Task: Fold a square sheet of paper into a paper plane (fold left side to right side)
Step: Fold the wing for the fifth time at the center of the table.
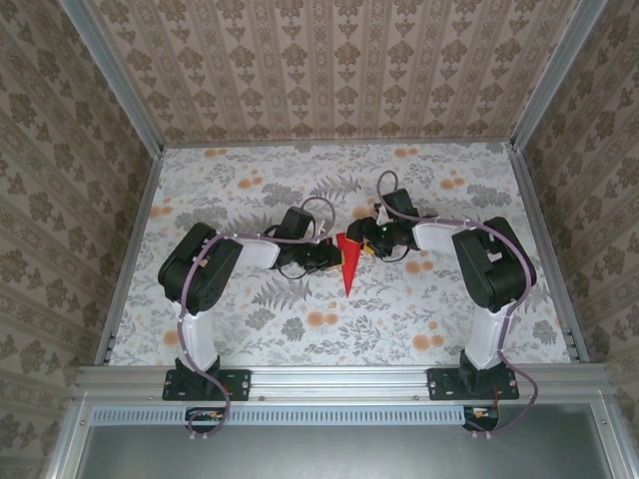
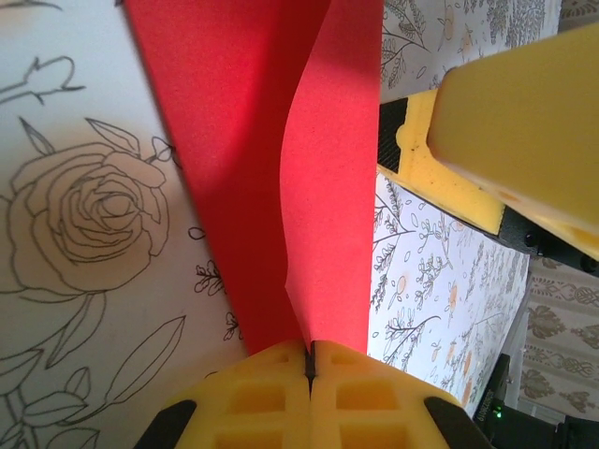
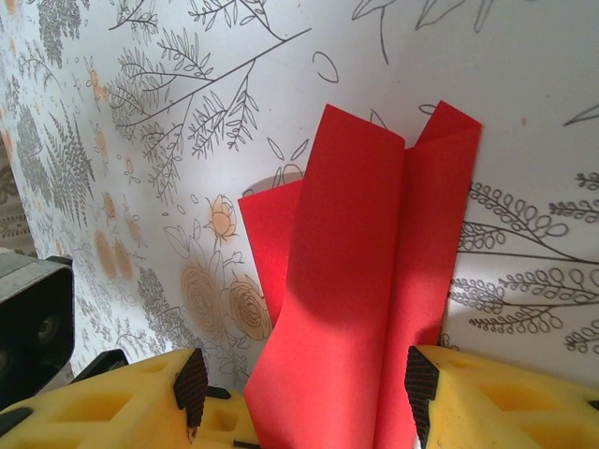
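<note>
The paper plane (image 1: 346, 261) is being seen near the middle of the top view, lying on the flowered tabletop (image 1: 250, 329), its narrow tip pointing toward the lower edge of the frame. In the left wrist view, its red fold is being pinched at bottom centre by the left gripper (image 2: 310, 360), whose 2 yellow fingers (image 2: 253, 402) are being pressed fully together. In the right wrist view, the right gripper (image 3: 304, 391) is being held partly open along the lower edge. The paper is passing between its 2 pads (image 3: 192, 383) unclamped, with a gap at the left-hand pad.
</note>
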Tool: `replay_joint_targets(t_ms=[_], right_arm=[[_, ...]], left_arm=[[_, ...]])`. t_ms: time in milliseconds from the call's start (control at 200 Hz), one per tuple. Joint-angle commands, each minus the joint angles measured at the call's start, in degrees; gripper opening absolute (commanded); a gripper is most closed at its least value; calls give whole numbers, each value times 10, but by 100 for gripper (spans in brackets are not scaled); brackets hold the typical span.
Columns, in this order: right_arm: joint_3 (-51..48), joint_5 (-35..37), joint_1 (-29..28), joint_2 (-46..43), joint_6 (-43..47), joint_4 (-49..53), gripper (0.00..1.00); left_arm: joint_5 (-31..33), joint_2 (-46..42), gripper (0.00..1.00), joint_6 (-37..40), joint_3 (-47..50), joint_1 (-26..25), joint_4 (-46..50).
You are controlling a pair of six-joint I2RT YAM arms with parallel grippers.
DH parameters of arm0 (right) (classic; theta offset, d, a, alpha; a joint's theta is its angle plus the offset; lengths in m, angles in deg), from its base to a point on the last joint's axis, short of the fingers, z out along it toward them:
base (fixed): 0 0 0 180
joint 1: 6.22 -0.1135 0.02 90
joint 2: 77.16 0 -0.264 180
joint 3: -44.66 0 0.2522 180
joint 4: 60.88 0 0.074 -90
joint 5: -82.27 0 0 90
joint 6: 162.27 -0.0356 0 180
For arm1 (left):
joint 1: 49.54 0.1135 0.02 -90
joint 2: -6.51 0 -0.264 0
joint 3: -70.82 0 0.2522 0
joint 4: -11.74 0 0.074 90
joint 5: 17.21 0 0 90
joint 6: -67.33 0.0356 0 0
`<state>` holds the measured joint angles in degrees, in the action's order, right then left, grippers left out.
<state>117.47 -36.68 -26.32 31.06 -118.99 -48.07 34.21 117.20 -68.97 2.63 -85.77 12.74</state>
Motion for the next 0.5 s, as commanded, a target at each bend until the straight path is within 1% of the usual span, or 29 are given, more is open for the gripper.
replay_joint_targets(t_ms=[0,290,495], right_arm=[[21,-3,-5,19,1,32,61],[55,26,-10,39,29,124,62],[62,31,-13,47,38,141,62]], left_arm=[[3,11,3,22,-13,5,10],[8,21,3,34,-23,7,22],[10,27,3,38,-29,9,25]])
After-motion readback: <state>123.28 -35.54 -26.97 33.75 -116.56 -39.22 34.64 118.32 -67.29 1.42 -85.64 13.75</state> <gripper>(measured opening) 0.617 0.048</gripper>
